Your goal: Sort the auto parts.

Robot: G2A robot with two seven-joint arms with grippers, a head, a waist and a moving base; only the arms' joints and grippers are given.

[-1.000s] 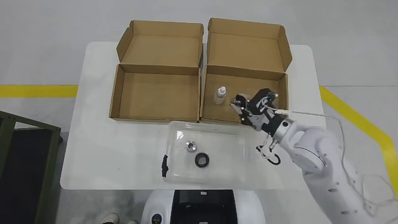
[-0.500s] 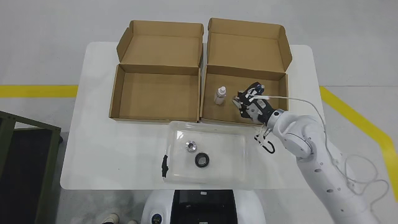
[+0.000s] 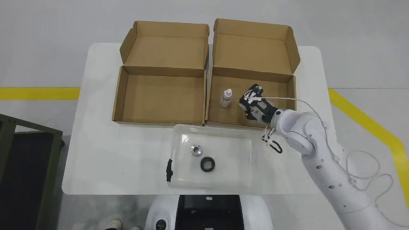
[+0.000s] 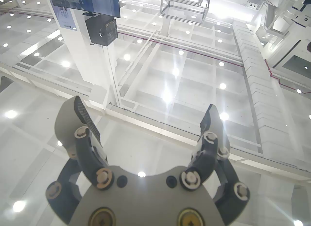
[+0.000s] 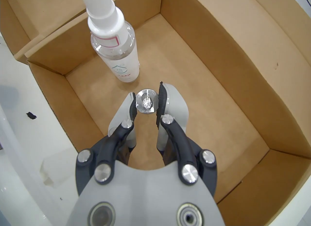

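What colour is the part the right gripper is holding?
Silver: the round metal part in the right gripper shows best in the right wrist view.

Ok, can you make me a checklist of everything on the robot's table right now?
Surface: white table.
Job's things: left box and right box, both open; spray bottle upright in right box; silver part and black ring in clear tray.
Clutter: small black scrap on table.
Grippers: right gripper gripping metal part inside right box; left gripper open, aimed at ceiling.
Cables: white cable along right arm.
Surroundings: yellow floor tape, dark rack.
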